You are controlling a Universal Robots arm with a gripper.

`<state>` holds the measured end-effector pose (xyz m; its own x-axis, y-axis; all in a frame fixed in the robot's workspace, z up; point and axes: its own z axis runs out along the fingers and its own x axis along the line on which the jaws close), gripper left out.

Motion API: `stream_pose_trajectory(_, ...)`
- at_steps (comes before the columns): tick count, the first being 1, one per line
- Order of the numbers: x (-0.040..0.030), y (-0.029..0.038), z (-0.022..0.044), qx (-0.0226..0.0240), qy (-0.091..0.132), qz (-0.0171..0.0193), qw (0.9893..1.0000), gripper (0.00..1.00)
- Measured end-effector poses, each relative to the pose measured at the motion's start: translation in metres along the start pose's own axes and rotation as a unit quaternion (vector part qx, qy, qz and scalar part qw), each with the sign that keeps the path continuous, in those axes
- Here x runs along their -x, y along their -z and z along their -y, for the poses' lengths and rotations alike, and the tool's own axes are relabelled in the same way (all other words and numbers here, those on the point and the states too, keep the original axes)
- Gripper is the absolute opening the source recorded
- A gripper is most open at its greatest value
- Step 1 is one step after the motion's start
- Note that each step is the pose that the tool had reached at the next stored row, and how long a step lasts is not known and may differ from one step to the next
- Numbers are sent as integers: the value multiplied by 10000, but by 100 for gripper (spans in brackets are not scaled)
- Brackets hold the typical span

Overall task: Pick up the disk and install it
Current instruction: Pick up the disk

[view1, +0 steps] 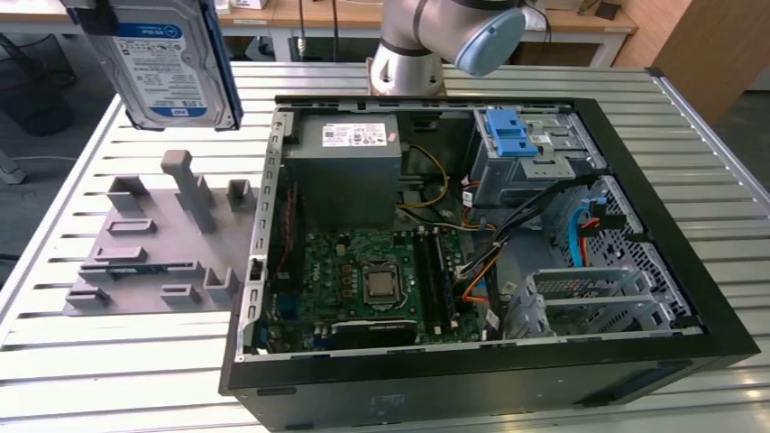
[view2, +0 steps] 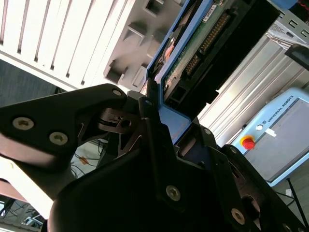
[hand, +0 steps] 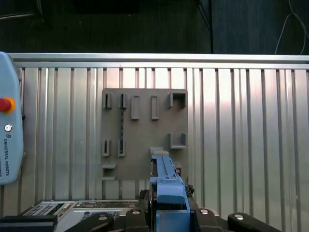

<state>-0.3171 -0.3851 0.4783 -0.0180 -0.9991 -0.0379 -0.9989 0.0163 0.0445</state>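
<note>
The disk [view1: 169, 68], silver with a blue-and-white label and blue side rails, hangs in the air above the slatted table's far corner on the exterior view's left, beyond the grey fixture plate [view1: 157, 244]. My gripper [hand: 169, 212] is shut on it, with the black fingers [view2: 147, 140] clamped against the blue rail [view2: 166, 116]. In the second wrist view the disk's connector end [view2: 203, 43] faces the camera. In the first wrist view the disk's blue rail [hand: 166, 176] sits edge-on over the fixture plate [hand: 145, 130].
The open computer case [view1: 673, 271] lies on the table on the exterior view's right. Inside it are a blue-latched drive bay [view1: 526, 144], a grey power supply [view1: 349, 167] and the motherboard [view1: 373, 280]. The arm's base [view1: 409, 54] stands behind the case. A teach pendant [hand: 7, 121] lies on the table.
</note>
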Motion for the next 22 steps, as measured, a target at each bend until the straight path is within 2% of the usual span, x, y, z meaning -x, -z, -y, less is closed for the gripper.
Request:
stream_pose_trajectory(10, 2, 7, 151, 5, 0, 0, 10000, 37)
stream_pose_trajectory(22, 3, 8, 184, 5, 0, 0, 10000, 37)
